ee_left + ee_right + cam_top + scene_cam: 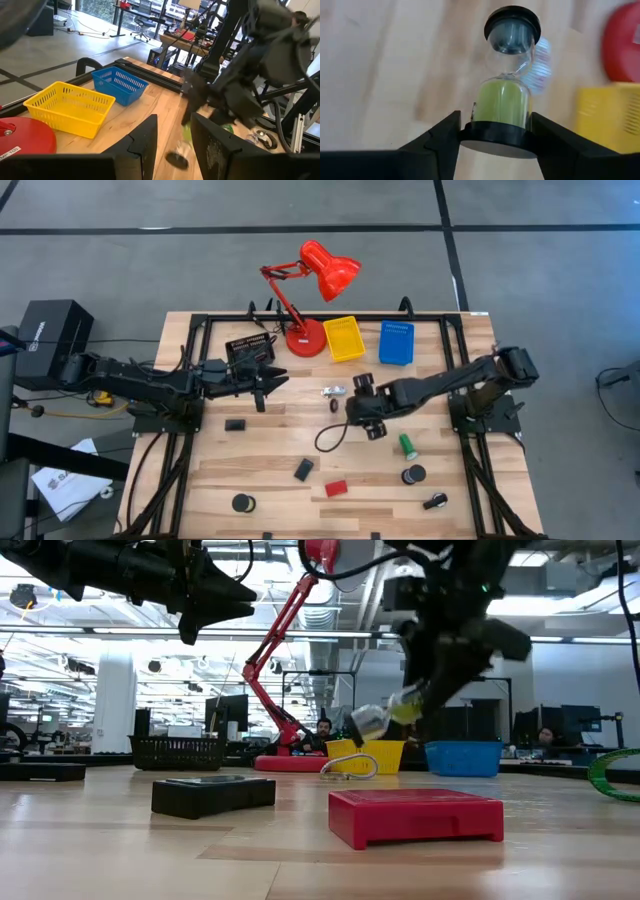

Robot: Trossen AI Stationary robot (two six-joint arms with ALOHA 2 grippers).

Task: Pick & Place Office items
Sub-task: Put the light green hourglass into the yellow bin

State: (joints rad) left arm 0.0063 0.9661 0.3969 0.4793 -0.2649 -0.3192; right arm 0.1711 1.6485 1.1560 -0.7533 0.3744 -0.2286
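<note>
My right gripper (495,135) is shut on an hourglass (507,100) with green sand and black end caps, and holds it above the middle of the table (385,715). My left gripper (172,145) hovers slightly open and level over the table's far left part (265,380), touching nothing. Other office items lie flat on the wood. They include a green cylinder (407,445), a red block (336,488), black blocks (235,423) (303,469), black tape rolls (243,502) (413,475) and a silvery clip (333,391). My right gripper pinches the hourglass by its black end cap (495,137) on the green-sand end, between its two fingers. The fingers slant down from the table's right side. The hourglass is lifted clear of the table, and its other cap (512,22) points away from the fingers.
A red desk lamp (305,335) stands at the far edge. Beside it are a yellow tray (344,338), a blue tray (396,342) and a black tray (248,350). A dark cable loop (330,435) hangs from my right gripper.
</note>
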